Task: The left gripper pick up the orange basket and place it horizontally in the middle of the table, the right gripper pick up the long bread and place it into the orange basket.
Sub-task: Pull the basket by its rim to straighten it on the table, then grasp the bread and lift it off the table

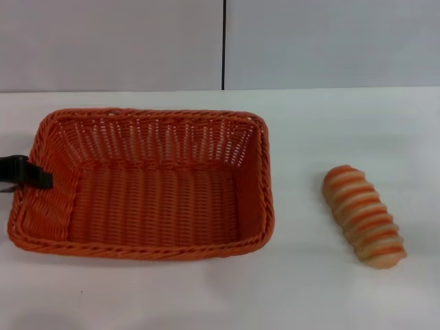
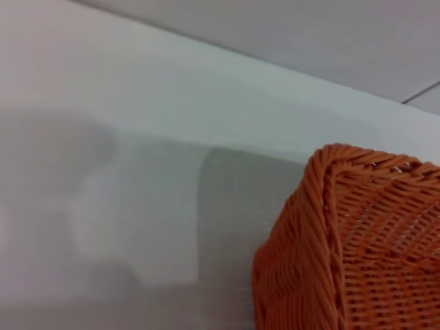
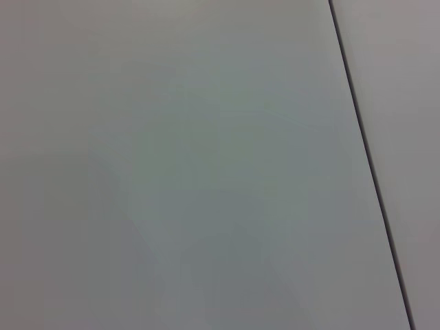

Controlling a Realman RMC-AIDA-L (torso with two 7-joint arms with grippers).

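Soft, even light falls on my tabletop [image 1: 206, 295]; no glare; my left wrist view shows broad grey shadows toward nine o'clock of the orange basket [image 2: 357, 240]; everything slightly blurred.

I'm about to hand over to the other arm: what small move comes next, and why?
Probably draw the left pincer clear of the orange basket: it sits at the basket's left rim, the basket rests lengthwise on the table, and the long bread lies outside, to its right.
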